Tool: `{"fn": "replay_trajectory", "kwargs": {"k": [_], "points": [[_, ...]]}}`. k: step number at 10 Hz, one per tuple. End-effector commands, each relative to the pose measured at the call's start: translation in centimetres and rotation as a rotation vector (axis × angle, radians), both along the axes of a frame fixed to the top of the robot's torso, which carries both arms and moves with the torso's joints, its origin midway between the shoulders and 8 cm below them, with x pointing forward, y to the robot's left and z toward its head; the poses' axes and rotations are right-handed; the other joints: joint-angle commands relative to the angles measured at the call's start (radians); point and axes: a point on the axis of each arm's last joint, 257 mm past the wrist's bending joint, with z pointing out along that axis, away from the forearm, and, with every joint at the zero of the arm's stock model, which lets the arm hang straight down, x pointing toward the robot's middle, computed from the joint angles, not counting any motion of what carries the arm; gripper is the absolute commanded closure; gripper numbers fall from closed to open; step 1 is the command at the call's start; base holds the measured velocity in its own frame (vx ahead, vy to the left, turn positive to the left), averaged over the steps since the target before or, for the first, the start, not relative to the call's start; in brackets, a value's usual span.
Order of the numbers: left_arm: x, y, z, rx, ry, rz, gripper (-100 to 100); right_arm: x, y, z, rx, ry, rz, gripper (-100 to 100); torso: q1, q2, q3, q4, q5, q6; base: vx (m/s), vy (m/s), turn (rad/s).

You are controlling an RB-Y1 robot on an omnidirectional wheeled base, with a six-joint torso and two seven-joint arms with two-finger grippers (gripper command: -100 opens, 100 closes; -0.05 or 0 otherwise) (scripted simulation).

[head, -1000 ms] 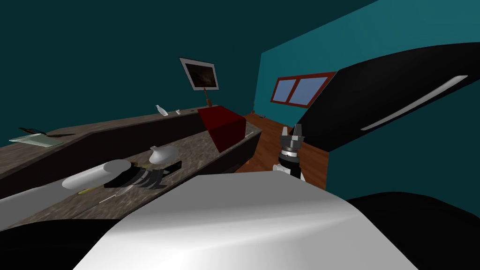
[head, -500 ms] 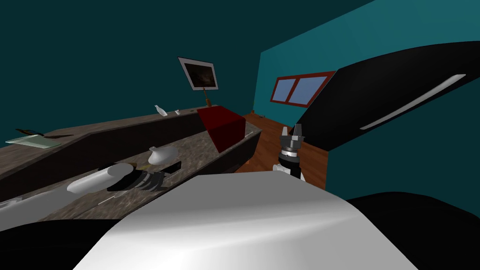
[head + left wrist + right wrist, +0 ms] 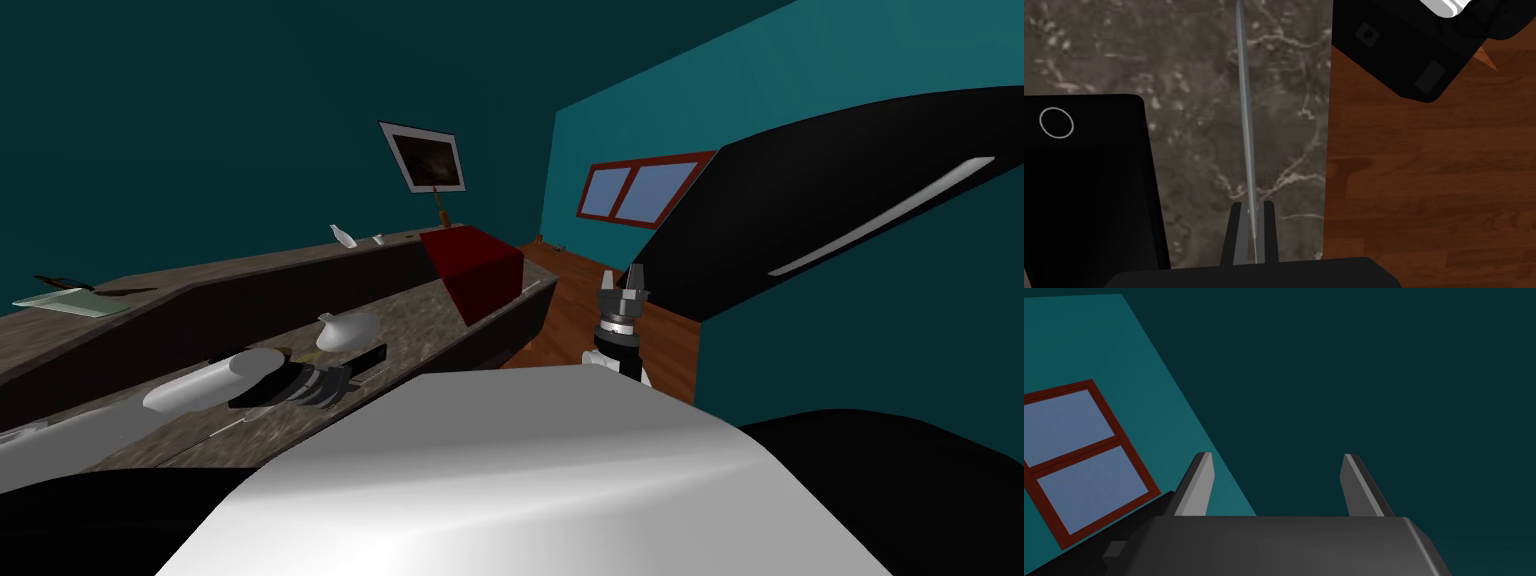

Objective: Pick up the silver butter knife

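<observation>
Two-fingered left gripper pinches the butter knife over the counter — right gripper wide.

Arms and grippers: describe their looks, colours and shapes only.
The left gripper has two thin dark grey blade fingers on a black box body. The right gripper has light grey, tapered blade fingers on a dark grey box. The left forearm is a white cylinder ending in a dark ribbed wrist; the right wrist is banded grey and black.

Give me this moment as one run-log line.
left gripper: shut on butter knife | counter: marbled, beneath knife, lift unclear | right gripper: open, empty
</observation>
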Motion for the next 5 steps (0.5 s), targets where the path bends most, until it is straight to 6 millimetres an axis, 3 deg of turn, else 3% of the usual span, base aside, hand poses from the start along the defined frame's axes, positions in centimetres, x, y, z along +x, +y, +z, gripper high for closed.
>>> {"fn": "replay_trajectory", "kwargs": {"k": [1, 2, 4, 5], "points": [[0.0, 0.0, 0.0, 0.0, 0.0, 0.0, 0, 0.0, 0.0, 0.0, 0.0, 0.0, 0.0, 0, 0.0, 0.0, 0.0, 0.0, 0.0, 0.0, 0.0, 0.0, 0.0], [0.6, -0.1, 1.0, 0.0, -0.001, -0.003, 100, 0.0, 0.0, 0.0, 0.0, 0.0, 0.0, 0, 0.0, 0.0, 0.0, 0.0, 0.0, 0.0, 0.015, -0.004, 0.018], [0.8, 0.1, 1.2, 0.001, -0.002, -0.003, 100, 0.0, 0.0, 0.0, 0.0, 0.0, 0.0, 0, -0.001, -0.001, 0.0, 0.0, -0.001, 0.0, 0.003, -0.004, 0.011], [0.8, 0.1, 1.3, 0.001, -0.002, -0.003, 0, 0.0, 0.0, 0.0, 0.0, 0.0, 0.0, 0, 0.0, -0.001, 0.0, 0.0, 0.0, 0.001, 0.0, 0.0, 0.0]]}}
